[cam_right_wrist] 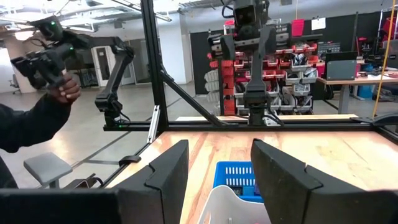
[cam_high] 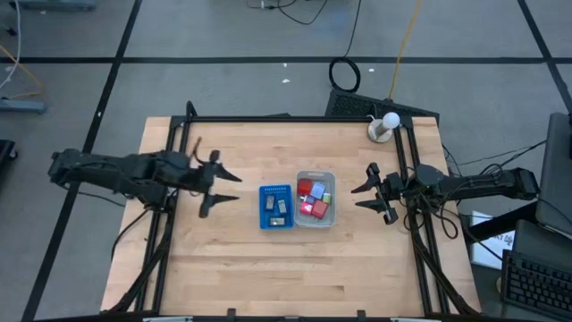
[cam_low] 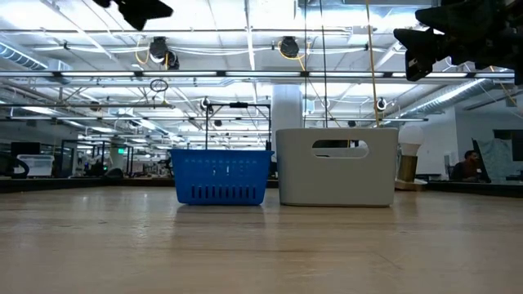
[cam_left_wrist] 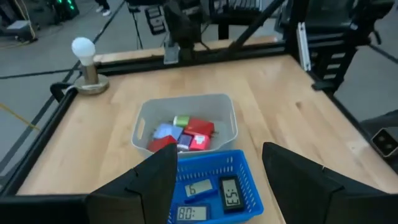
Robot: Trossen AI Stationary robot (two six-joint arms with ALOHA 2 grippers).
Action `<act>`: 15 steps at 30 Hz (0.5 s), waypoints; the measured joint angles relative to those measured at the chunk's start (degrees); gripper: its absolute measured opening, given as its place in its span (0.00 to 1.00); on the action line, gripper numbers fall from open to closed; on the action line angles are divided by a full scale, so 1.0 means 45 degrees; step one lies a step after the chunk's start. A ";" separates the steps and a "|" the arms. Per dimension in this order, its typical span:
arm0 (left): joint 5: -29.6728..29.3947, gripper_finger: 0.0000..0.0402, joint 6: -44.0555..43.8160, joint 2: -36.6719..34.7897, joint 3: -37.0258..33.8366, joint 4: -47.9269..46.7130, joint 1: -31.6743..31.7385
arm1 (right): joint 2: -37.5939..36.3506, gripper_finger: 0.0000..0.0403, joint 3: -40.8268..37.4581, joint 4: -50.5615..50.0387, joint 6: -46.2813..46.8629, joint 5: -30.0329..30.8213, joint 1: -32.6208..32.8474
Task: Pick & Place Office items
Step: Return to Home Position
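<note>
Showing a pale wooden tabletop [cam_high: 223, 259] with plank grain and a dark metal frame, on which two small bins stand side by side. The grey bin [cam_high: 333, 210] is smooth-walled and round-cornered, with a slot handle cut in one end wall. The blue bin [cam_high: 261, 210], ribbed and slotted, stands just beside it on the left arm's side. All the office items [cam_high: 313, 199] lie inside these bins. Red, pale blue and green blocks [cam_left_wrist: 186, 132] are heaped in the grey bin. Flat rectangles [cam_left_wrist: 231, 193] with pale digit displays lie face up in the blue bin. The blocks overlap, so their number cannot be told. In the low view the bin walls hide every item, and both end effectors are cut off by the upper edge. The left end effector [cam_high: 219, 190] hangs above bare wood beyond the blue bin from the grey bin, clear of both, its fingers spread and empty. The right end effector [cam_high: 356, 197] hangs near the grey bin's opposite side, also spread and empty, so the items lie between the two and below them. A white bulb on a round base [cam_high: 385, 127] stands near a tabletop corner, well apart from the grey bin on the right arm's side. Off the tabletop, a person's hand [cam_right_wrist: 62, 92] in a dark sleeve holds a dark device.
</note>
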 joint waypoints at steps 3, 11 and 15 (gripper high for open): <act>0.0014 0.60 -0.0240 -0.0689 0.0000 -0.0242 0.0000 | 0.0005 0.41 0.0000 0.0000 0.0008 0.0000 -0.0004; 0.0125 0.60 -0.0372 -0.1734 -0.0323 -0.2229 0.0000 | 0.0005 0.41 0.0000 0.0005 0.0141 0.0000 0.0000; 0.0130 0.60 -0.0263 -0.1937 -0.1318 -0.0893 0.0000 | 0.0005 0.41 0.0000 0.0005 0.0141 0.0000 -0.0004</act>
